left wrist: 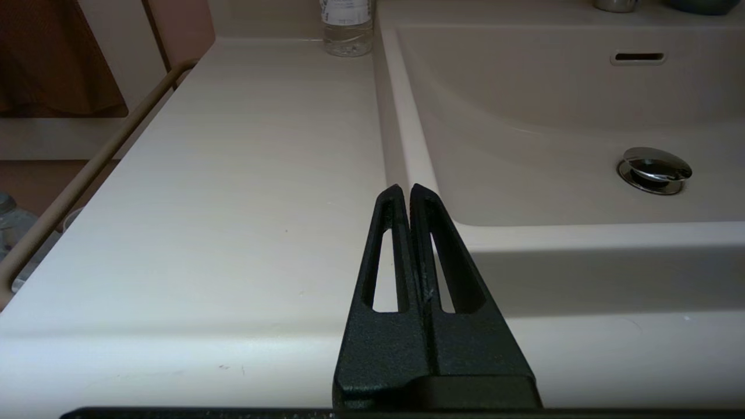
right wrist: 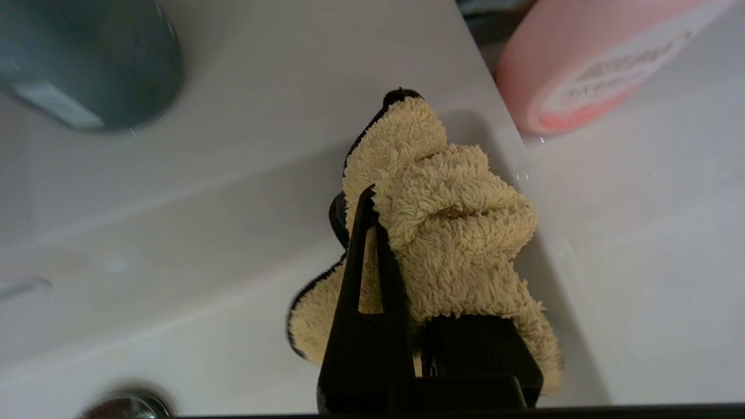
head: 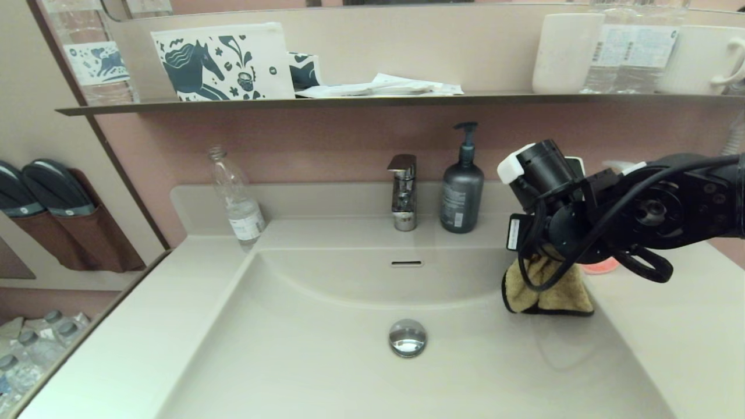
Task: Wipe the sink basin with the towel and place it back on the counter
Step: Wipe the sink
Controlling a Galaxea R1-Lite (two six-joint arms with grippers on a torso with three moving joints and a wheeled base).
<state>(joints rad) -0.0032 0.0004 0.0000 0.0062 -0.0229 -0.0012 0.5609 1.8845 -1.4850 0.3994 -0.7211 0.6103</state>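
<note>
Towel (head: 547,288) — over cream sink basin (head: 326,361), pink-walled room.

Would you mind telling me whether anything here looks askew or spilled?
Nothing looks spilled or damaged. The plastic bottle at the counter's back left appears to tilt, though that may be the lens.

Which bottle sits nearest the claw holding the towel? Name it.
The pink bottle, on the counter just behind the right claw; the grey pump bottle and clear bottle stand farther left.

towel (head: 547,291) in sink basin (head: 326,361) right side, drain plug (head: 407,337) centre
</note>
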